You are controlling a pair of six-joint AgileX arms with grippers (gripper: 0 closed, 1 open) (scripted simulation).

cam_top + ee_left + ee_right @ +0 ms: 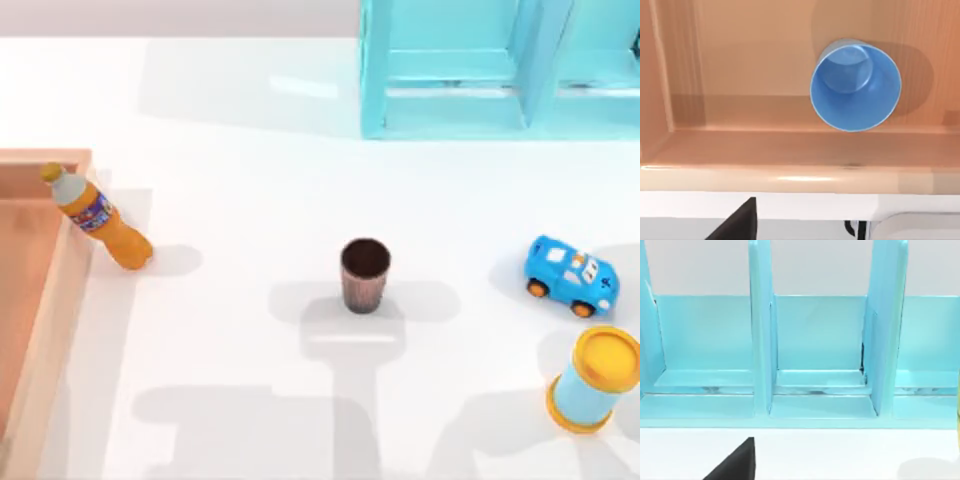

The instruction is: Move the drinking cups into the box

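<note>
A dark brown ribbed cup (pixel 365 275) stands upright in the middle of the table, with nothing touching it. The light blue cup (pixel 856 86) stands upright on the floor of the box (pixel 790 175), just inside its rim. That box (pixel 70 270) lies along the table's left edge. A dark part of my left gripper (pixel 740 222) hangs outside the box rim, looking down on the blue cup and apart from it. A dark part of my right gripper (pixel 737 462) faces the shelf at the back of the table.
An orange bottle (pixel 100 220) leans against the box's right rim. A blue toy car (pixel 572 275) and a yellow-lidded blue cylinder (pixel 593 380) lie at the right. A turquoise shelf frame (pixel 500 70) stands at the back right.
</note>
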